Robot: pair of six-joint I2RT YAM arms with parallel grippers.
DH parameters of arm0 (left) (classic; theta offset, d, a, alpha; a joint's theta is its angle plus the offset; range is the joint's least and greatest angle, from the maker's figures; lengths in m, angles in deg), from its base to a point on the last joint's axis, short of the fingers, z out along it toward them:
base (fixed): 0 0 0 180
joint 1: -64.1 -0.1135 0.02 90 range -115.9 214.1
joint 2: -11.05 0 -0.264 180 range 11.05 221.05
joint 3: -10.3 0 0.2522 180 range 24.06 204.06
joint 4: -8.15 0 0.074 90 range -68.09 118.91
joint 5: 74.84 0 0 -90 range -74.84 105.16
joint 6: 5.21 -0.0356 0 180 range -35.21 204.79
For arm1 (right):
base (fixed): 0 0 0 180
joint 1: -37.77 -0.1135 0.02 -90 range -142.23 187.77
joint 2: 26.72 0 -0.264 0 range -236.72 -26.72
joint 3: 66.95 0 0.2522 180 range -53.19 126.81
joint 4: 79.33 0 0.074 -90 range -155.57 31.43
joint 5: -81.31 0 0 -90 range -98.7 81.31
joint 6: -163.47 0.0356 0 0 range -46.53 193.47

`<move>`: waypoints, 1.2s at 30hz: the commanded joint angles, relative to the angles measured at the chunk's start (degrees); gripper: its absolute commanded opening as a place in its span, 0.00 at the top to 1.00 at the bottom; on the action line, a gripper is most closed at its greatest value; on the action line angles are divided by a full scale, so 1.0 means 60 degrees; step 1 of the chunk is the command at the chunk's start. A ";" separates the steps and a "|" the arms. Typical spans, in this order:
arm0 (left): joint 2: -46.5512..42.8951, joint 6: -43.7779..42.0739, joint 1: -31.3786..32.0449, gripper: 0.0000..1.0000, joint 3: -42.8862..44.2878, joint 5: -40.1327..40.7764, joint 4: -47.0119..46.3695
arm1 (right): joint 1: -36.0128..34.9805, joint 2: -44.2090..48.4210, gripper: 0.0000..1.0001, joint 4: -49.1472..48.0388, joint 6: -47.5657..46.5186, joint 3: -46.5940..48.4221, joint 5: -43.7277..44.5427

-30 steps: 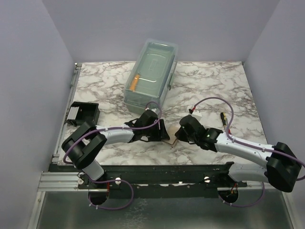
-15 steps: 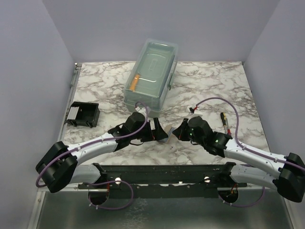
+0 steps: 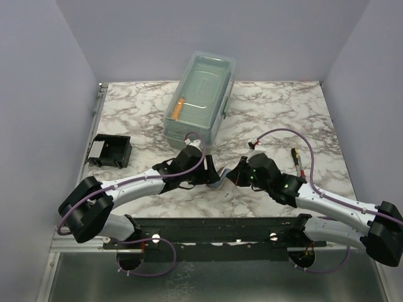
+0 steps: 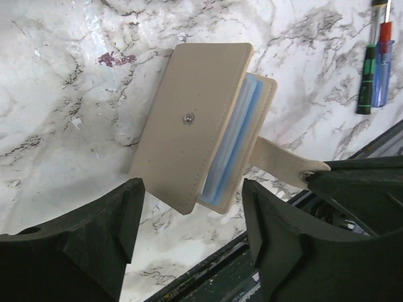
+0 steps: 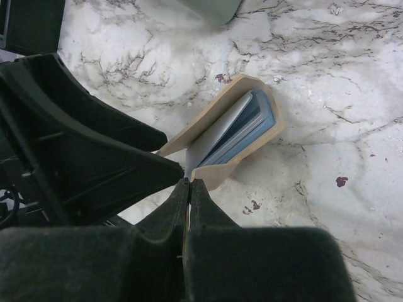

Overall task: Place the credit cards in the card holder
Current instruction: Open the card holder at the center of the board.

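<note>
Near the front middle of the tabletop (image 3: 277, 113), a tan wallet (image 4: 195, 119) is held tilted between my two grippers, its flap half open; I cannot tell whether it touches the marble. Right gripper (image 5: 189, 184): jaws pressed together on the wallet's strap tab (image 4: 283, 165). Left gripper (image 4: 192, 189): jaws spread wide, one on each side of the wallet's lower corner, neither seen touching it. The wallet's bluish clear plastic sleeves show at the open side. A black open tray stands well apart at the left edge, behind my left forearm. A clear lidded box (image 3: 200, 94) with an orange item (image 3: 179, 108) inside lies just behind the grippers and blocks the way straight back. Slim tools (image 3: 296, 160) lie right of my right gripper. A black rail (image 3: 214, 226) runs along the near edge. Open marble lies between box and tray, and at far right.
</note>
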 commanded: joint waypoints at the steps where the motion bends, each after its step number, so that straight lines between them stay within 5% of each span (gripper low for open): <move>1: 0.0524 -0.0393 0.0048 0.37 0.0423 0.0556 0.0437 | 0.0005 0.0227 1.00 0.0057 -0.0105 -0.0179 -0.0176; 3: 0.0680 -0.0396 0.0041 0.46 0.0493 0.0893 0.0636 | 0.0005 0.0306 1.00 0.0288 -0.0080 -0.0168 -0.0149; 6: 0.0746 -0.0379 0.0044 0.78 0.0459 0.1156 0.0756 | 0.0007 0.0360 1.00 0.1331 0.0426 -0.0082 0.0530; 10: 0.0452 -0.0093 0.0042 1.00 0.0085 0.1083 0.0431 | 0.0005 -0.0282 0.97 0.5224 0.3360 0.0728 0.2831; 15: 0.0143 0.0765 0.0067 1.00 -0.0774 0.0097 -0.0983 | 0.0005 -0.1753 0.60 0.7862 0.4976 0.1794 0.3526; 26: -0.0312 0.2040 0.0069 1.00 -0.1853 0.0224 -0.1673 | 0.0079 -0.0545 0.29 0.3592 0.0239 0.2236 0.0818; 36: -0.0370 0.2641 0.0058 1.00 -0.2149 0.0158 -0.2119 | 0.1036 -0.2182 0.24 0.1431 0.0788 0.1313 -0.1864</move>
